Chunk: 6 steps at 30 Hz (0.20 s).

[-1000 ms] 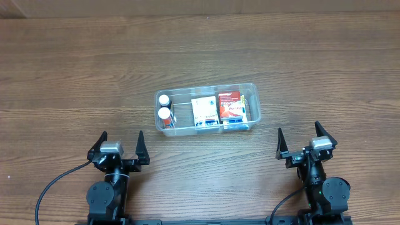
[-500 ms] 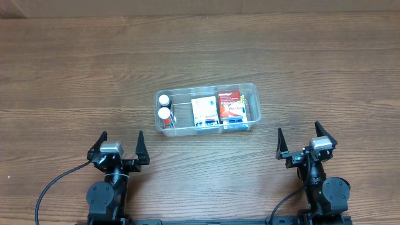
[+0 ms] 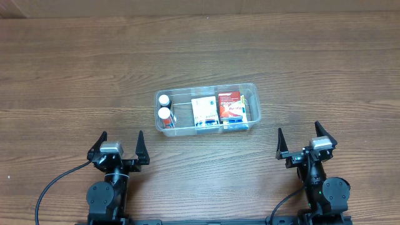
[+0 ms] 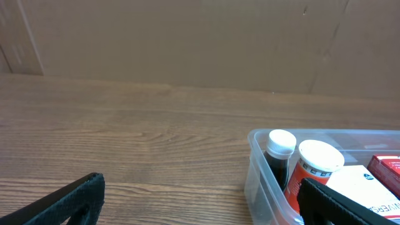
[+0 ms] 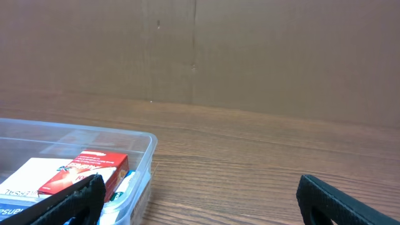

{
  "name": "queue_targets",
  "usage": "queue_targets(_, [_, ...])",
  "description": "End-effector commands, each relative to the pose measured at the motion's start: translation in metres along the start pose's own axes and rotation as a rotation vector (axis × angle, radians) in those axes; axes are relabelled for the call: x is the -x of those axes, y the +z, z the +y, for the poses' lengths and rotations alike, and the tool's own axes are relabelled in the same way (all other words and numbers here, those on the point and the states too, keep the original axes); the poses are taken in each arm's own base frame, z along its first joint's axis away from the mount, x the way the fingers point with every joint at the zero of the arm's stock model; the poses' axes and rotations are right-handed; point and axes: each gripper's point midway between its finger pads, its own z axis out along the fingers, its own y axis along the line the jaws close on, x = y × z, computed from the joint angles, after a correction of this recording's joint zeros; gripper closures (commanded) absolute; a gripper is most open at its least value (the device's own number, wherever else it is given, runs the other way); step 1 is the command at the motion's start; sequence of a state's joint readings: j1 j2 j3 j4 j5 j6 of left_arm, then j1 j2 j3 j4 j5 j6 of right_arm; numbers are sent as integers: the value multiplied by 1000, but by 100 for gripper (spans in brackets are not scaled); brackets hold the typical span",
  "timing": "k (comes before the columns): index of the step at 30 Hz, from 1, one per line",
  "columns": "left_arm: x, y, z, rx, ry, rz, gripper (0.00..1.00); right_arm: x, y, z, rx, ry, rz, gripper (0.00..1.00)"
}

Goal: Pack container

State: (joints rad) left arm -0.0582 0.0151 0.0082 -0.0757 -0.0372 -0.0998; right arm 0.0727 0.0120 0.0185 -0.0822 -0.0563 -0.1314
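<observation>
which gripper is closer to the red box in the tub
Right. The right gripper sits on the robot's side of the red box, off to its right. The left gripper is farther away, past the opposite end of the container.

No change visible, container (image 3: pixel 257 106) in same spot

Overhead looks straight down; wrist cams low, facing fwd — all share the container (image 3: pixel 182 104).
</observation>
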Motion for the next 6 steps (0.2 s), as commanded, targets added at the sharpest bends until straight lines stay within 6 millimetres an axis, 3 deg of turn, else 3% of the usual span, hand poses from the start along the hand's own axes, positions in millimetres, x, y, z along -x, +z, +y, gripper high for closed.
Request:
queue_targets(1, [1,0,0,0,17,-10,0,-3,0,2,11,0,0,0])
queue_targets(6, [1,0,0,0,17,-10,0,-3,0,2,11,0,0,0])
